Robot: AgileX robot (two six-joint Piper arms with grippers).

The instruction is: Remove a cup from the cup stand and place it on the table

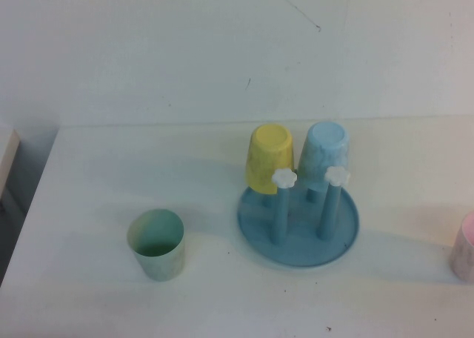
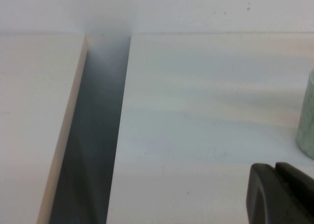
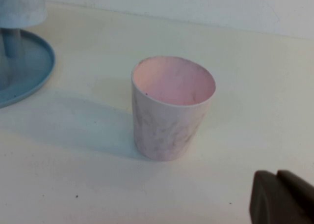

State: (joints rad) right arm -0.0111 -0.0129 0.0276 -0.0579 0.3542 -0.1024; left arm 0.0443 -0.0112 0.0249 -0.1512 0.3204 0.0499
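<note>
The pale mint-green cup (image 1: 156, 243) stands upright, mouth up, on the white table (image 1: 89, 175), left of the cup stand (image 1: 298, 238). Only its side shows in the left wrist view (image 2: 306, 121). The stand is a round blue dish, and its two front pegs with white flower knobs (image 1: 284, 178) are bare. Neither arm shows in the high view. My left gripper (image 2: 274, 166) is shut and empty, low over the table a short way from the cup. Over the table's right part, my right gripper (image 3: 276, 175) is also shut with nothing in it.
A yellow cup (image 1: 269, 157) and a light blue cup (image 1: 324, 154) sit upside down on the stand's rear pegs. A pink cup (image 3: 169, 108) stands upright near the table's right edge (image 1: 465, 247). A dark gap (image 2: 93, 135) separates the table's left edge from a neighbouring surface (image 2: 34, 111).
</note>
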